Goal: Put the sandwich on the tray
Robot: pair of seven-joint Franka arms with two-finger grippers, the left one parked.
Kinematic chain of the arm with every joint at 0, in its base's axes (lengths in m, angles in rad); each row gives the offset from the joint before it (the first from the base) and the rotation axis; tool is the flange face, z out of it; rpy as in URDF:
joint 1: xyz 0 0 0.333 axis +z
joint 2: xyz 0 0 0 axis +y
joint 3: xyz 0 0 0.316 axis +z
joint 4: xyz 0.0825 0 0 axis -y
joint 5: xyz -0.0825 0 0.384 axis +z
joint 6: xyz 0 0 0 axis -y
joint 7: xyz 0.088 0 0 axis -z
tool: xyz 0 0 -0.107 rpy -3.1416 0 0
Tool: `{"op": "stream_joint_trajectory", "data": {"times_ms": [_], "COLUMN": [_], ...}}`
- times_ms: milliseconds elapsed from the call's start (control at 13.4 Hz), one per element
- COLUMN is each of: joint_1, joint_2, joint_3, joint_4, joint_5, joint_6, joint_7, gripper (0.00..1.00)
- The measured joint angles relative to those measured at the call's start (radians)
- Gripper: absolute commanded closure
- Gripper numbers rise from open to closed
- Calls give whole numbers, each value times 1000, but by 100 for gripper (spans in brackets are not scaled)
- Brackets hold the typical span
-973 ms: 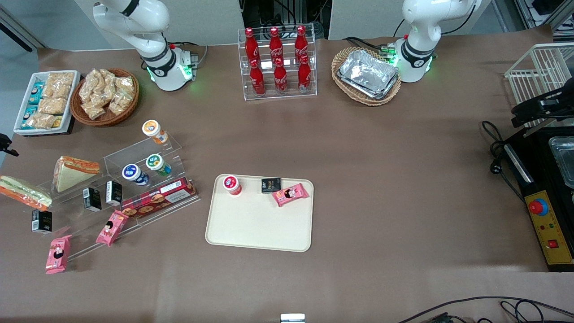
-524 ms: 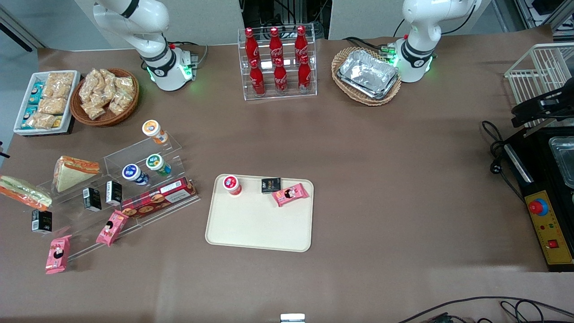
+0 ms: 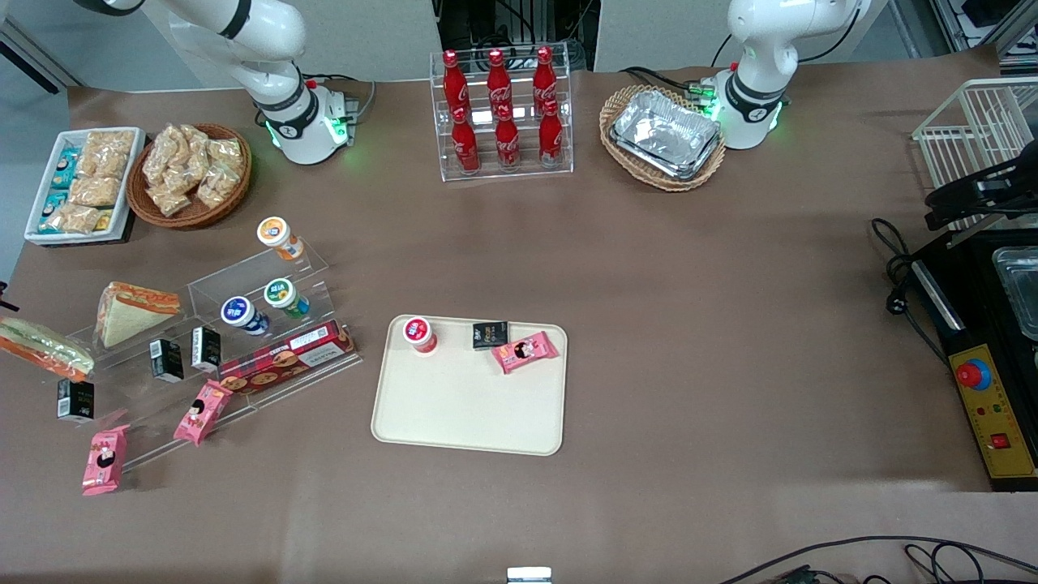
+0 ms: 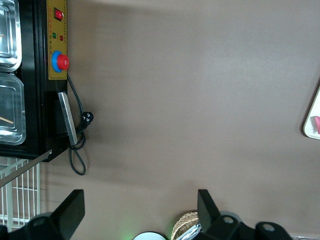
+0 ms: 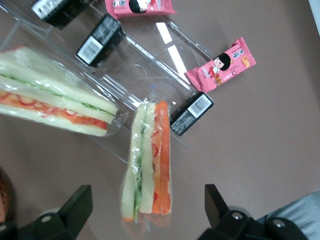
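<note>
The sandwich (image 3: 45,347) (image 5: 147,160) is a long clear-wrapped pack with pale bread and orange and green filling. It lies on the brown table at the working arm's end, beside the clear display steps. My gripper (image 5: 147,191) hovers over it, open wide, with a black finger (image 5: 75,205) on either side of the pack and apart from it. In the front view the gripper is almost wholly outside the picture. The cream tray (image 3: 466,414) lies mid-table and carries a red-lidded cup (image 3: 420,334), a black packet (image 3: 490,334) and a pink snack (image 3: 525,351).
A wedge sandwich (image 3: 134,312) (image 5: 55,100) rests on the clear steps (image 3: 243,357) close beside the sandwich. Small black cartons (image 5: 190,114) and pink snack packs (image 5: 222,65) lie around it. Farther from the camera stand a snack basket (image 3: 190,174) and a cola rack (image 3: 503,113).
At the front view's edge, a dark bit of my gripper has slid nearer the camera, toward the sandwich. More of the arm's upper part shows. The sandwich has not moved.
</note>
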Motion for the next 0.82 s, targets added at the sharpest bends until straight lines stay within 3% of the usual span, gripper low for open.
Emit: {"op": "stream_joint_trajectory", "data": {"times_ms": [374, 823], "joint_1": [-15, -20], "joint_2": [69, 86], "joint_3": [-41, -55], "joint_4": [0, -28], "joint_5": [79, 88], "joint_6": [33, 38], "joint_7": [-87, -97], "gripper": [0, 0]}}
